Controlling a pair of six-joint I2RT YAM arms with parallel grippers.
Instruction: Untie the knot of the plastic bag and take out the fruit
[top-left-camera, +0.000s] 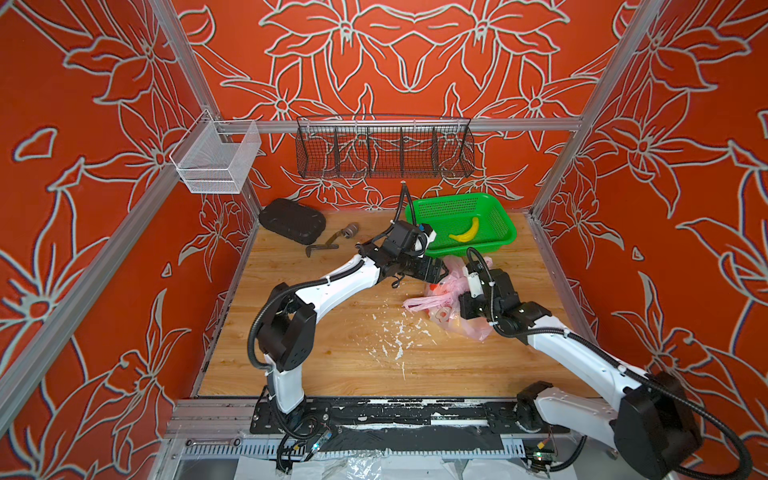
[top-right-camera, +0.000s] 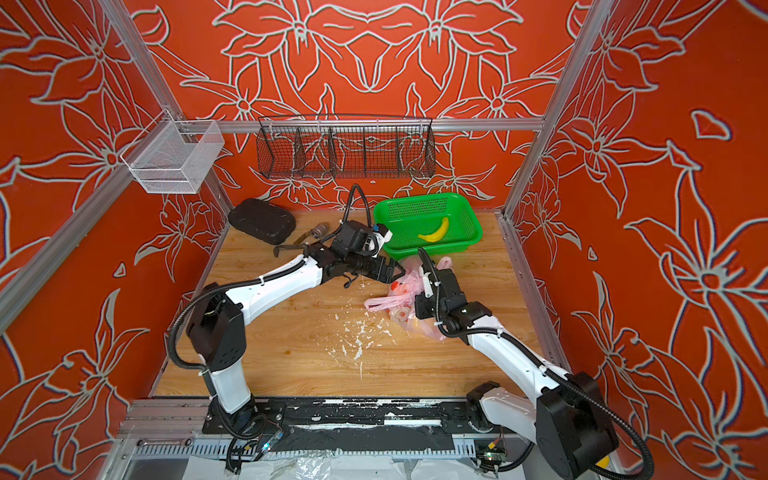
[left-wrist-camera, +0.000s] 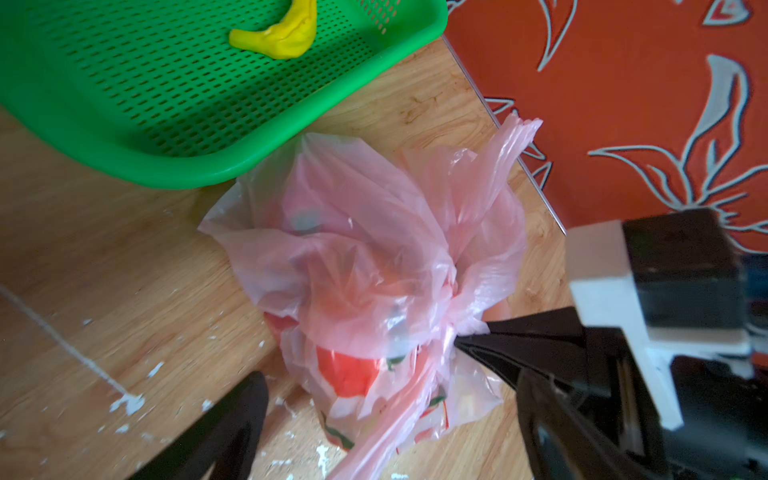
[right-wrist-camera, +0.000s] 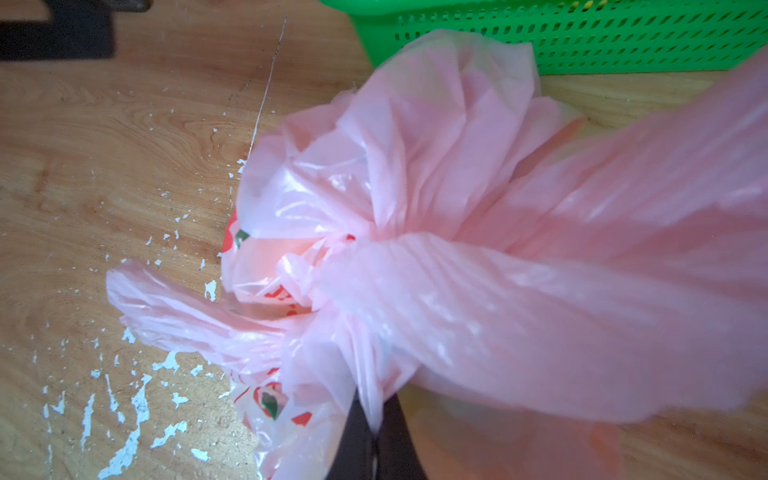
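Observation:
The pale pink plastic bag (top-left-camera: 446, 291) (top-right-camera: 401, 291) lies in front of the green basket, with red printed marks on it. Its knot (right-wrist-camera: 340, 270) (left-wrist-camera: 451, 328) joins the two handle loops. My right gripper (right-wrist-camera: 374, 440) (left-wrist-camera: 461, 340) is shut on a pinch of gathered plastic right at the knot. My left gripper (top-left-camera: 442, 272) (left-wrist-camera: 388, 388) is open, and its fingers hang near the bag without touching it. The fruit shows only as blurred orange and yellow patches (right-wrist-camera: 478, 440) through the plastic.
The green basket (top-left-camera: 498, 239) (left-wrist-camera: 166, 166) holds a yellow banana (top-left-camera: 465, 232) at the back right. A black case (top-left-camera: 291, 220) and a metal tool (top-left-camera: 328, 243) lie at the back left. White flecks (top-left-camera: 395, 336) dot the wooden table. A wire rack (top-left-camera: 384, 151) hangs on the back wall.

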